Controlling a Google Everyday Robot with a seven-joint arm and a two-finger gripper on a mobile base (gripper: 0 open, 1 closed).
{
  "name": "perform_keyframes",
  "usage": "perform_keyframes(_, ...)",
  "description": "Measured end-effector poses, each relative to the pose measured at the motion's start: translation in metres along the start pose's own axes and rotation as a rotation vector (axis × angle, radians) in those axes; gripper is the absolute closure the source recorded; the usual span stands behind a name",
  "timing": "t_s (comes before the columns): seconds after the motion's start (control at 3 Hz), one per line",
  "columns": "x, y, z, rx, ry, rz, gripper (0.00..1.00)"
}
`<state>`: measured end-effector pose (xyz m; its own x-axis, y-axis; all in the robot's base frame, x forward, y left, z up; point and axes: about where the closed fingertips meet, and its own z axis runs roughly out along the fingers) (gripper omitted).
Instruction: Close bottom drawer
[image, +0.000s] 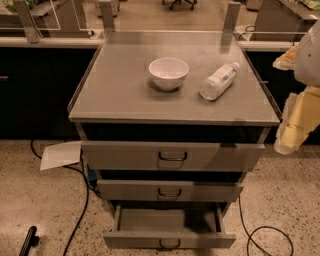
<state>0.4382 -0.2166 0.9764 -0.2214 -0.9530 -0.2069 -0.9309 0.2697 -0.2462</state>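
Gripper (295, 120) hangs just off the bench's (120, 95) right edge near the front right corner; it is fully open. Beneath the front edge, the bottom drawer (135, 241) stands pulled well out, past the middle drawer (125, 190).

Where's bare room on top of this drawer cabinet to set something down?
Left of the white bowl to the cabinet top's left rim, and the front strip in front of bowl and bottle. Centre-right is crowded. The hand hangs off the right side.
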Motion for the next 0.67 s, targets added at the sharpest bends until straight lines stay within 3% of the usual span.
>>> perform_keyframes(0.67,0.000,-0.001,0.011,0.021,-0.038,0.021,0.00)
